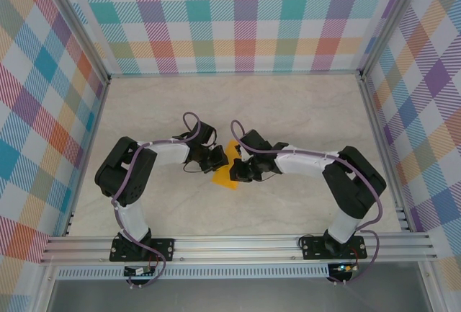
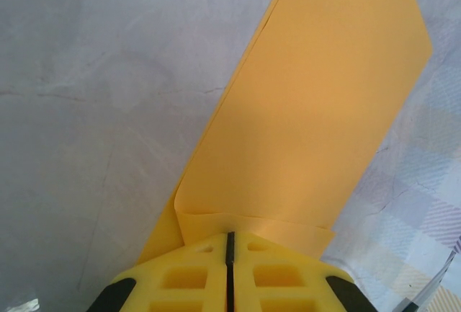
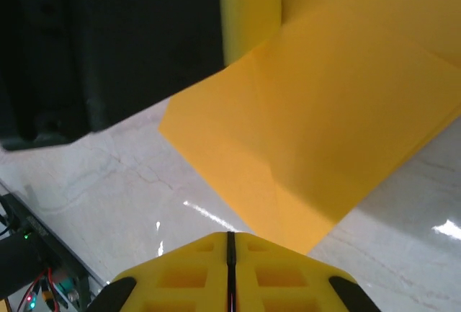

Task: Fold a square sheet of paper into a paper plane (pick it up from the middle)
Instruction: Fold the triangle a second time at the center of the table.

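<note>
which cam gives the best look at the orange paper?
Left wrist: the paper runs large up the frame, folded layers and edges clear. Right wrist catches its near corner and a crease; top external, a small, partly covered patch.

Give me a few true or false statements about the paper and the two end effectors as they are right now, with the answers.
1. The left end effector is wide open. False: its pads meet, shut on the near edge of the sheet of paper.
2. The right end effector has its pads closed together. True.
3. In the left wrist view the paper is one flat layer. False: it is folded, with doubled layers along its left edge.
4. From overhead, the paper lies between the two end effectors. True.
5. The table is dark wood. False: it is pale and marbled.
</note>
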Controlling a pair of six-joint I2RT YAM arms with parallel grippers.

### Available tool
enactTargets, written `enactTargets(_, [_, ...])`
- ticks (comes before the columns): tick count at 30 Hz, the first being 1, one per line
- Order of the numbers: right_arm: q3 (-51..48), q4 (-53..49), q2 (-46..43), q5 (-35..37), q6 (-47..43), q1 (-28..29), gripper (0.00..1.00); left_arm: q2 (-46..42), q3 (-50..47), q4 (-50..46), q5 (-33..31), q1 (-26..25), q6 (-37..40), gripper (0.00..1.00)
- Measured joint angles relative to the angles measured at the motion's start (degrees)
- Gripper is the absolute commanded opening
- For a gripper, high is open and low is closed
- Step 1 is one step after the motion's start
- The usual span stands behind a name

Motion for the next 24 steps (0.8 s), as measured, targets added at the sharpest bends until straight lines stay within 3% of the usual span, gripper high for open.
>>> enactTargets(16, [-2.1,4.6,5.0,-0.6,-0.5,-0.1,0.07,-1.2,-2.5,4.9,0.2,-0.3,0.5,0.11])
enactTargets(24, [-2.1,4.6,5.0,-1.0,-1.9,-0.2,0.07,-7.5,-9.2,13.7,0.6,-2.2,-0.9,0.12])
